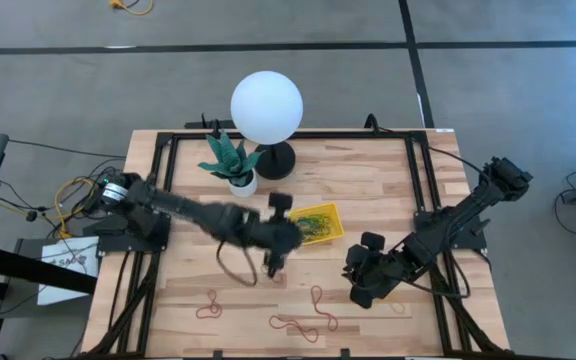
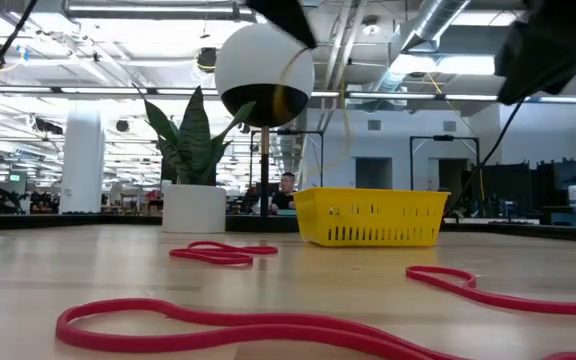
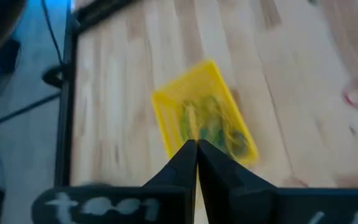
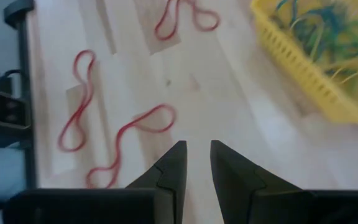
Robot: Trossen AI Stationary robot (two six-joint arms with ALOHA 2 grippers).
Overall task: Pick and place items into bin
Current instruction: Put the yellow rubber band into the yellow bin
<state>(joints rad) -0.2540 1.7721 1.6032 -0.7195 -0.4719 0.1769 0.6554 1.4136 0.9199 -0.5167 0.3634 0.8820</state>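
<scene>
Apparently carrying a thin yellow band (image 2: pixel 346 130), the left gripper (image 1: pixel 274 262) hung pinched tight, the bin (image 1: pixel 322 223) just ahead; red bands (image 1: pixel 303 326) lay beyond on the surface (image 1: pixel 388 180). Right gripper (image 1: pixel 360 283) waited, narrowly parted.

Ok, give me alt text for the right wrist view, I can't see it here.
The right gripper, fingers slightly apart and holding nothing, hovers over bare wooden table. Three red rubber-band loops lie on the wood beyond it, and the yellow bin, holding green and yellow bands, sits off to one side.
</scene>
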